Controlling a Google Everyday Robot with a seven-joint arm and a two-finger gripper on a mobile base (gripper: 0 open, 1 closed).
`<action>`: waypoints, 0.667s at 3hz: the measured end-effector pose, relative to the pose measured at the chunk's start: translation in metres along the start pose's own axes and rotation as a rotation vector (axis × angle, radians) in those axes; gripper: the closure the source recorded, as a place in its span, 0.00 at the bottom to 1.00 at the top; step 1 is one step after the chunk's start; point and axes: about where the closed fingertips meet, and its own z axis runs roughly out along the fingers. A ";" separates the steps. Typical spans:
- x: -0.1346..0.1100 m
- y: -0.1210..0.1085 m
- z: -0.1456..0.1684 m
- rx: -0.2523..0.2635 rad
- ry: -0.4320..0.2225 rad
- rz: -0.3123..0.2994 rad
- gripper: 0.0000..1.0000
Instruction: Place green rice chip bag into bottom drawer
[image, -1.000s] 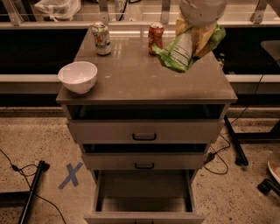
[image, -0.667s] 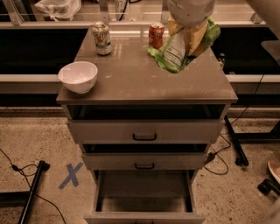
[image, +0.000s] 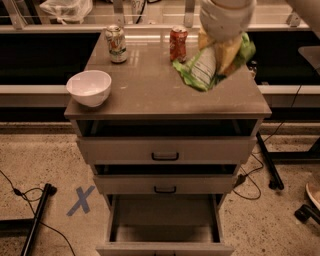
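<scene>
My gripper (image: 223, 50) hangs from the top of the camera view over the right rear of the cabinet top (image: 150, 95). It is shut on the green rice chip bag (image: 204, 67), a crinkled lime-green bag with a white label panel. The bag hangs tilted from the gripper, its lower end close over the cabinet top. The bottom drawer (image: 165, 216) is pulled far out at the foot of the cabinet, and its plain floor shows bare. The gripper and the bag are well above and behind the drawer.
A white bowl (image: 89, 87) sits front left on the cabinet top. A green and white can (image: 116, 44) and a red can (image: 178, 42) stand at the back, the red one beside the bag. The two upper drawers (image: 165, 150) are slightly open. A blue tape X (image: 80, 200) and black stand legs (image: 36, 220) are on the floor.
The gripper and the bag have shifted a little down toward the cabinet top. The drawers, bowl and cans have not moved.
</scene>
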 end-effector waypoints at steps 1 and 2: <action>-0.013 0.075 0.034 -0.051 -0.170 0.207 1.00; -0.040 0.143 0.067 -0.065 -0.340 0.418 1.00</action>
